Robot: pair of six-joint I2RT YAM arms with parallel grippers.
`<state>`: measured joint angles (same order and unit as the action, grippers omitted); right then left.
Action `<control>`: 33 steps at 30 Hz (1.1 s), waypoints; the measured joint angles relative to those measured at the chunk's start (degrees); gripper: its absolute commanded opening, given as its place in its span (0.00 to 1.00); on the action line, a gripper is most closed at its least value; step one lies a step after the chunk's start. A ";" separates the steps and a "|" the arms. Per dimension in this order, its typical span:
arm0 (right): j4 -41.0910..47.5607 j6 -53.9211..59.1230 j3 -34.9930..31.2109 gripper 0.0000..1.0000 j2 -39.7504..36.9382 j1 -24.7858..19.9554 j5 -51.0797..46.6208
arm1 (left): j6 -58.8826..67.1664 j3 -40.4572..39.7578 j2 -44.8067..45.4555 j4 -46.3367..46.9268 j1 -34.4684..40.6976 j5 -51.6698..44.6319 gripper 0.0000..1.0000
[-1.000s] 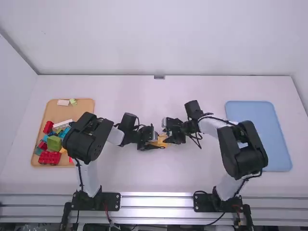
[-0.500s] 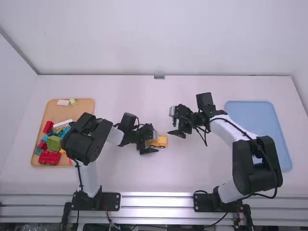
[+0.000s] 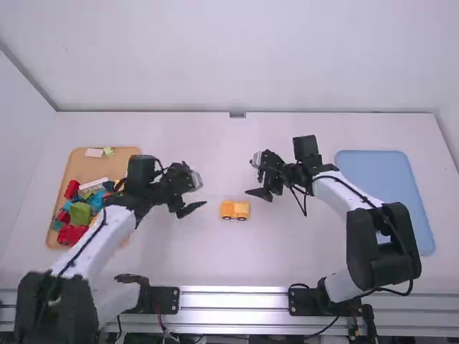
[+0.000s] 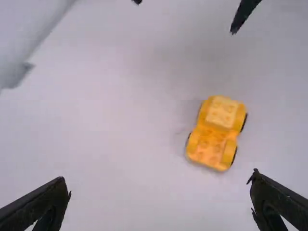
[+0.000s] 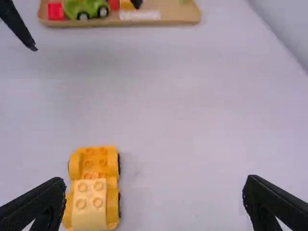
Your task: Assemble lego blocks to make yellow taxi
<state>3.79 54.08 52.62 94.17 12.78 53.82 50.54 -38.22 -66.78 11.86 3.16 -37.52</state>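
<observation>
So, high view first: left gripper [image 3: 195,189] and right gripper [image 3: 254,175] both have their fingers spread, nothing in either. The yellow car [image 3: 235,209] sits on the table [image 3: 287,254] between them, a bit toward the arm bases, touching neither. Off behind the left gripper there's a wooden tray [image 3: 90,168] full of loose blocks, and the left arm [image 3: 123,213] blocks some of it. A blue tray [image 3: 384,193] lies past the right gripper, partly under the right arm [image 3: 337,192].

Left wrist view gets you the studs on top, plus black wheels down both sides. The car's ahead of the left gripper, nearer one finger [image 4: 36,204], with the pale block [image 4: 221,111] on its far end.

Right wrist view: same pale block, but on the end closest to the right gripper. Way beyond, the wooden tray has a green block on wheels [image 5: 86,7], with a red brick [image 5: 55,11] beside it.
</observation>
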 measured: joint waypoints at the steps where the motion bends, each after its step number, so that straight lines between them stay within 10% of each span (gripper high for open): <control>1: -4.11 -2.95 0.00 0.99 0.00 0.33 0.81 | -0.44 0.00 2.56 0.90 -1.29 1.77 0.99; 8: -16.55 -16.35 0.46 0.98 0.00 5.11 1.55 | -16.72 0.00 10.49 -1.40 -5.88 12.48 0.99; 20: 2.56 -18.49 17.22 0.99 0.00 15.43 -7.61 | -56.63 0.02 16.31 2.71 -8.68 43.43 0.99; 33: 2.97 -17.62 18.38 0.99 0.02 17.09 -13.14 | -70.90 0.02 25.55 9.70 -14.53 58.77 0.99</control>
<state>6.76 36.47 71.00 94.19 29.87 40.69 -20.36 -38.20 -41.23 21.56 -11.38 21.26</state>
